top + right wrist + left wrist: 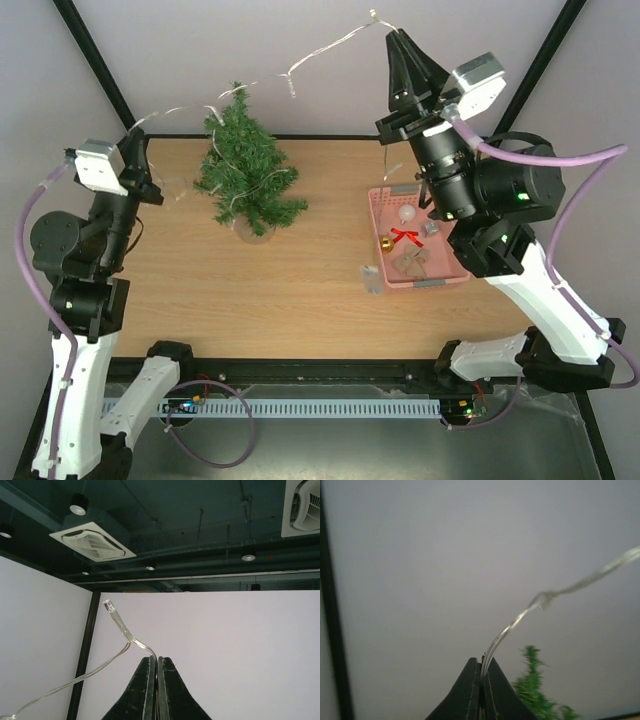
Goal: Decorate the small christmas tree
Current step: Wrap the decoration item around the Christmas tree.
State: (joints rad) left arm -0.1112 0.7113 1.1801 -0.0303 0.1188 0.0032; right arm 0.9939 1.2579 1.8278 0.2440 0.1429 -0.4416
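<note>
Right now both arms hold one light string (pixel 290 73) stretched between them, in the air over the back of the desk (pixel 300 300).

The right jaws, upper right of the top view, are pinched shut on the string near its end. The right wrist view shows the last clear bulb (pixel 108 605) poking past the tips and the wire trailing off to the lower left. The left jaws, at the left edge of the top view, are also closed on the wire, which arcs up and off to the right in the left wrist view. The two-ended hold probably keeps the string spread and off the desk so it can be draped over the small christmas tree (pixel 248 178).

The tree stands upright at the back of the desk, left of centre, between the arms. Pale strands show among its branches, so part of the string looks to be on it.

The pink basket (pixel 373 225), right of centre, holds a red bow (pixel 405 237), a gold bell (pixel 385 243) and a white ball (pixel 407 212). These are likely parked there for later.

Hard to make out:
- Whether the raised string touches the treetop can't be told from above.
- The left jaws are small and partly behind the wrist in the top view.
- The left wrist view is blurred and shows only the treetop at bottom right.
- The tree's base is mostly under the branches.
- The right wrist view shows only wall and ceiling, no desk.
- A small pale piece (pixel 372 278) lies just beside the basket's lower-left corner; can't tell what it is.
</note>
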